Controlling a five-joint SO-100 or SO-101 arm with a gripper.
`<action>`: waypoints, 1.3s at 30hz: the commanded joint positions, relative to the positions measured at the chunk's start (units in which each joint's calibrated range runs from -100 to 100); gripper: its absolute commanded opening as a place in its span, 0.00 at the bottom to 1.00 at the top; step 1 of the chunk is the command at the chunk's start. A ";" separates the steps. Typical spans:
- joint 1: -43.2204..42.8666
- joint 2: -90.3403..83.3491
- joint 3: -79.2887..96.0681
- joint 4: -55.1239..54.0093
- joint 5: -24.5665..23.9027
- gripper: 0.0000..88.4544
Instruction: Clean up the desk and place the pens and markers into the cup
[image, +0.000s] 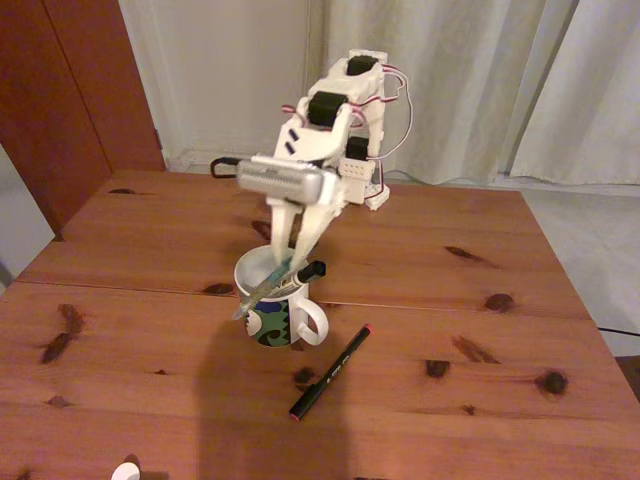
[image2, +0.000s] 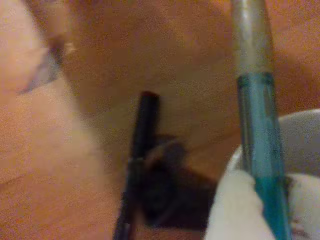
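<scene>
You see a tabletop (image: 150, 250) of reddish-brown wood, smooth with a soft sheen and dark knots. The mug (image: 262, 272) looks like glossy glazed ceramic. The arm (image: 330, 120) is matt white plastic. The teal pen (image2: 260, 150) is translucent plastic; the black pen (image: 330, 372) looks matt.

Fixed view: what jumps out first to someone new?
The white arm stooping mid-desk, its pincer down at the mug with a teal pen slanting across the rim. A black-capped marker pokes out of the mug beside it. One black pen lies on the desk just right of the mug, not yet collected.
</scene>
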 joint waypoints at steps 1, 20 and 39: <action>-0.99 -5.11 -0.93 3.37 0.47 0.01; -7.42 -6.02 -4.18 18.33 5.97 0.01; -9.03 -13.05 2.86 17.90 4.45 0.01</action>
